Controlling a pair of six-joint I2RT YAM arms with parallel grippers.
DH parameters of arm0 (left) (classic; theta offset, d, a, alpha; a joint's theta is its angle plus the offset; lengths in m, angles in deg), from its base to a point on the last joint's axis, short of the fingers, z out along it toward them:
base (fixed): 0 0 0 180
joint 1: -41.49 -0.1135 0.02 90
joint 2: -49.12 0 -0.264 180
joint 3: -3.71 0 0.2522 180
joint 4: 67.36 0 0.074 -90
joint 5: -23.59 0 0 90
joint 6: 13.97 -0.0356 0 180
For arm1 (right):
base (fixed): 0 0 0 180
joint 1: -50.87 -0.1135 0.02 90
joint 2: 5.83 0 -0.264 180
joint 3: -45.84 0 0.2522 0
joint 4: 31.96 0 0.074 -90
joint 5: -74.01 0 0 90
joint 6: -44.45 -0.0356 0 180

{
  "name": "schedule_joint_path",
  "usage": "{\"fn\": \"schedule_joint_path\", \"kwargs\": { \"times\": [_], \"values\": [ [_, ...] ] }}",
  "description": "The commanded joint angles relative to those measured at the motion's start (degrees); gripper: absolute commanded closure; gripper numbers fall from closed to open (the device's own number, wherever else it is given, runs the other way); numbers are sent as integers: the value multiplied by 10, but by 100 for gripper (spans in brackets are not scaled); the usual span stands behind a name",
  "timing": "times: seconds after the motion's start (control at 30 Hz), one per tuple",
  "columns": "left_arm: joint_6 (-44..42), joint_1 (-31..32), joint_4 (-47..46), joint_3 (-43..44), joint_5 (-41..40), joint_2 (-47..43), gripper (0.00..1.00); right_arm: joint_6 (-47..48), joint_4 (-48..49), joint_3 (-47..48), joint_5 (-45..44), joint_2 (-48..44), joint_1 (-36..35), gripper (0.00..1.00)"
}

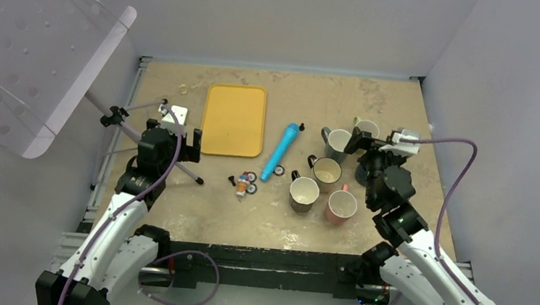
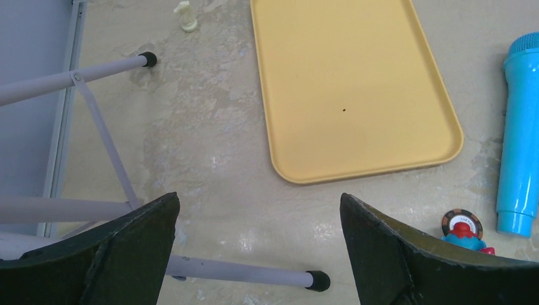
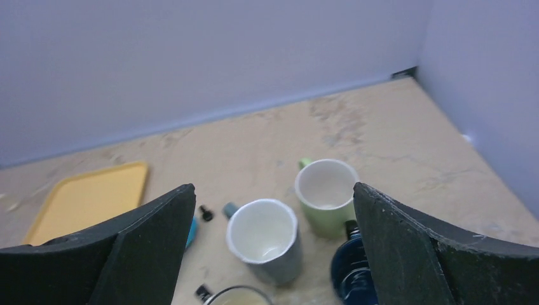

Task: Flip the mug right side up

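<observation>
Far left, a white perforated panel on a tripod stand, its pale legs splayed on the beige table. The left gripper hovers over bare table just beside those legs, jaws wide apart, nothing between them. A small cream-white object sits near the back, left of the yellow tray, which lies flat. Right of the tray is a blue toy microphone, lying on its side at an angle. A small red-and-blue toy with round discs beside it lies near the microphone's lower end. Then the mug cluster, all mouth-up but the dark blue one: brown mug, dark mug with cream inside, pink mug nearest the arms, grey mug and green mug at the back, those two close together. The right gripper is over the right side of the cluster, jaws spread wide, gripping nothing. The dark blue mug sits low between its fingers, close to the right-hand one, just in front of the green mug and beside the grey one. It is cut off by the frame edge, with its base facing up as far as I can tell. From the top camera it is partly hidden under the right wrist.
</observation>
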Motion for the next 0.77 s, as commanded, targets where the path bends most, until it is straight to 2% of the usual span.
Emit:
{"fn": "schedule_joint_path", "kwargs": {
  "times": [0.0, 0.1, 0.23, 0.73],
  "values": [
    [17, -3, -85, -8, -25, 13, 0, 104, 311, -110, -130, -35, 43, 1],
    [13, -3, -86, -12, -15, 15, 0, 150, 402, -177, -146, -48, 62, 1],
    [12, -3, -89, -16, -4, 5, 0, 156, 450, -220, -177, -30, 67, 1],
    [8, -3, -78, -20, 24, -1, 0, 115, 386, -201, -144, -8, 68, 1]
  ]
}}
